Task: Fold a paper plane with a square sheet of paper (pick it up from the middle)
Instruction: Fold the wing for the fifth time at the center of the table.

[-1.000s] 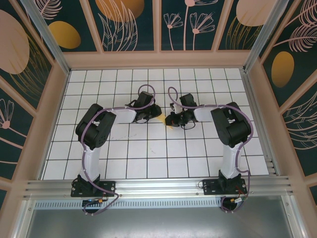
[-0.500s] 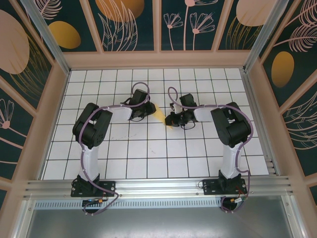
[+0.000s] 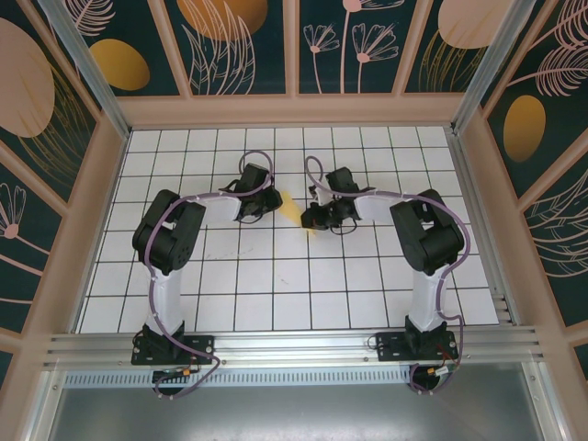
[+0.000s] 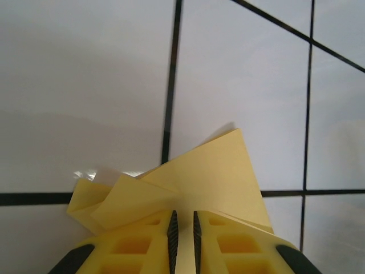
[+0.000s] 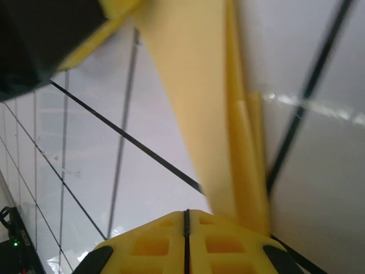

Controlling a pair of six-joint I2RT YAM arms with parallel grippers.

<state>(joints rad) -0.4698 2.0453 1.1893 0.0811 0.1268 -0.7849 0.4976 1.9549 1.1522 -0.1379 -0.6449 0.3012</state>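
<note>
1. The left gripper [image 4: 182,216] sits just left of the table's middle. Its jaws are drawn nearly together, leaving only a thin slit. They are over the yellow paper [image 4: 208,177], whose folded layers fan out from the fingertips.
2. The yellow paper, folded into a narrow, pointed shape, spans the short gap between the two grippers, over the middle rows of the white gridded table [image 3: 276,294].
3. The right gripper [image 5: 186,212] has its jaws pressed flush together. The paper runs down behind one finger, and I cannot tell whether it is clamped there.
</note>
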